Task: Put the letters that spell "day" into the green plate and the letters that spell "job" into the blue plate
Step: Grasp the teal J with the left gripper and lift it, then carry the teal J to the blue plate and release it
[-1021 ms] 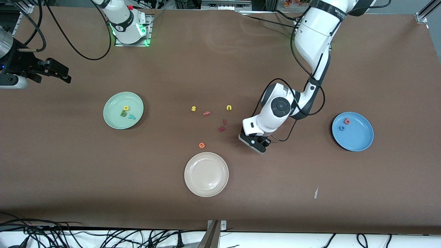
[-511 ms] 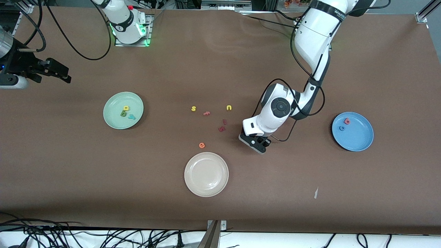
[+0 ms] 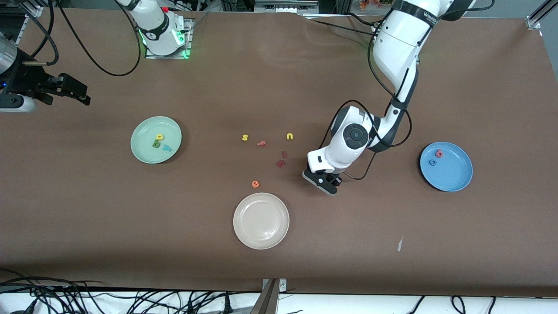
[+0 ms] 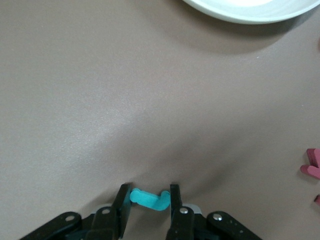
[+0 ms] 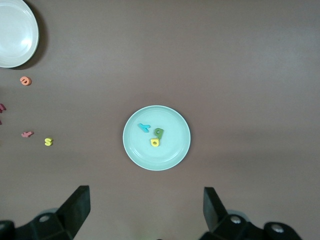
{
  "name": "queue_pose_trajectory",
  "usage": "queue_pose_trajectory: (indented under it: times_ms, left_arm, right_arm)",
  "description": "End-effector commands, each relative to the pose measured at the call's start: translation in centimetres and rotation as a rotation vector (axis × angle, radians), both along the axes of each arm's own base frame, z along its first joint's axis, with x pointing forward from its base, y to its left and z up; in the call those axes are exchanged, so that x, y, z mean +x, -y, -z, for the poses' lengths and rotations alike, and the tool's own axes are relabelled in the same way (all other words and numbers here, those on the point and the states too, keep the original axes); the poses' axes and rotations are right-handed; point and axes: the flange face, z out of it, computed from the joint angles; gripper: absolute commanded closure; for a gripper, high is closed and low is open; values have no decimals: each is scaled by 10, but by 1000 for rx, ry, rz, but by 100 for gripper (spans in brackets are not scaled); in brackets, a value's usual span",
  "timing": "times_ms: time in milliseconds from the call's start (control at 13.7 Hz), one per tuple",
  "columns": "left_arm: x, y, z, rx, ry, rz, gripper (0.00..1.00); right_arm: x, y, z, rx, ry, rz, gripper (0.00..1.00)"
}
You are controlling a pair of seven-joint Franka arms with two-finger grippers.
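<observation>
My left gripper [image 3: 324, 185] is down at the table between the cream plate and the blue plate [image 3: 455, 176]. In the left wrist view its fingers [image 4: 149, 192] are shut on the teal j [image 4: 149, 200], one pressing each end. A red-pink b [image 3: 438, 153] and a blue o [image 3: 433, 162] lie in the blue plate. The green plate [image 3: 146, 131] holds the yellow a [image 3: 160, 137], the olive d [image 3: 156, 143] and the teal y [image 3: 166, 148]. My right gripper [image 3: 72, 89] waits open above the table at the right arm's end, looking down on the green plate [image 5: 170, 155].
A cream-white plate [image 3: 244, 231] sits nearer the front camera. Loose letters lie mid-table: a yellow s [image 3: 245, 138], a yellow u [image 3: 290, 136], an orange e [image 3: 255, 184], a pink-red one [image 3: 261, 143] and two dark red ones [image 3: 280, 163]. A paper scrap [image 3: 399, 244] lies toward the front.
The left hand has shifted only slightly where it stands at the table. The right arm and all the letters in the plates are as before.
</observation>
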Motion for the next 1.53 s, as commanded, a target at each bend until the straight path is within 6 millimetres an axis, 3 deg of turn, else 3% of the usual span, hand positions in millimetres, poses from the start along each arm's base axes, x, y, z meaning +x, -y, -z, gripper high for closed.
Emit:
queue_pose_trajectory:
  times_ms: [0, 219, 511, 1094, 1313, 1459]
  left_arm:
    - [12, -15, -23, 22, 20, 4, 97]
    - [25, -59, -66, 60, -71, -26, 99]
    - [29, -138, -99, 113, -250, -44, 99]
    - [12, -345, -97, 272, -347, 146, 99]
    - [0, -402, -85, 296, -357, 211, 96]
    - [-20, -431, -64, 295, -404, 187, 92]
  right_arm:
    - [-3, -2, -5, -1, 3, 3, 0]
    - [-4, -2, -5, -1, 2, 3, 0]
    - [-3, -2, -5, -1, 5, 1, 0]
    - [-3, -2, -5, -1, 3, 3, 0]
    - [-4, -2, -4, -1, 0, 3, 0]
    - [-3, -2, -5, -1, 3, 3, 0]
